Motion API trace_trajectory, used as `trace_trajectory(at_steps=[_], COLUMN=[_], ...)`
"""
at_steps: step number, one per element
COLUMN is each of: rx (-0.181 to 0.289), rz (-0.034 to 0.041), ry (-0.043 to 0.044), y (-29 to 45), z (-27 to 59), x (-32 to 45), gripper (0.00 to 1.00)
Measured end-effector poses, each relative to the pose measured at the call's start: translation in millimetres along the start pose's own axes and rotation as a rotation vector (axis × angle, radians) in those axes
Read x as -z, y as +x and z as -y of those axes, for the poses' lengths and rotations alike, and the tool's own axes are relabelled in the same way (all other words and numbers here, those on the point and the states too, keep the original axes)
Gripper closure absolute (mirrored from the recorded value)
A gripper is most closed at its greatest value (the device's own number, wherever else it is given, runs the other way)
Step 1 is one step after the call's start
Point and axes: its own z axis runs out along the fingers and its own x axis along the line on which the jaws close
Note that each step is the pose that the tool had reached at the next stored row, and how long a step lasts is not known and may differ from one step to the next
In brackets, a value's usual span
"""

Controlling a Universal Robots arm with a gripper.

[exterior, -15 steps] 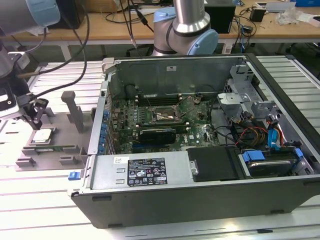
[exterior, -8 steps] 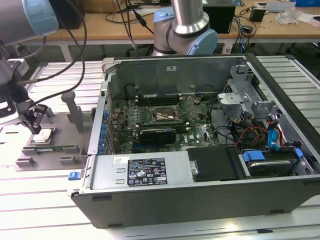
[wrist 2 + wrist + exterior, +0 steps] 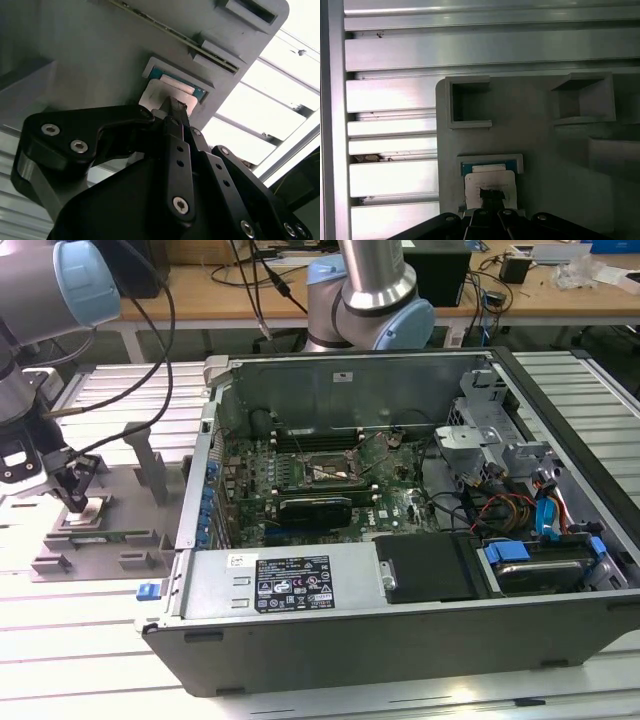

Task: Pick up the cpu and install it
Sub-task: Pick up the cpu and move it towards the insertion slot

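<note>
The open computer case takes up the middle of the slatted metal bench, its side panel off and the motherboard bare. The dark metal-framed socket sits near the board's centre, with cables, a drive cage and a black card crowding it. A 2nd arm's base stands behind the case at the bench's far edge.

Toward the bench edge at the exterior view's left lies a grey plastic tray, just beside the case wall. 2 upright blocks rise between the tray's pocket and the case. The cpu lies flat in a shallow pocket of the tray, a blue-green strip showing along 1 side in both wrist views.

The end effector is down over the pocket, its tip on the cpu. It is clenched shut. Bare bench slats lie open around the tray's outer sides.
</note>
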Motion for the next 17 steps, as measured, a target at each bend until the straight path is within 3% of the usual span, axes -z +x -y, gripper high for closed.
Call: trace_trajectory(at_steps=[9,17], rx=[0.000,0.000], rz=[-0.0001,0.0000], ry=[0.0000,-0.0001], y=[0.1,0.0], z=[-0.1,-0.1], x=[0.0,0.0], gripper=[0.89,0.40])
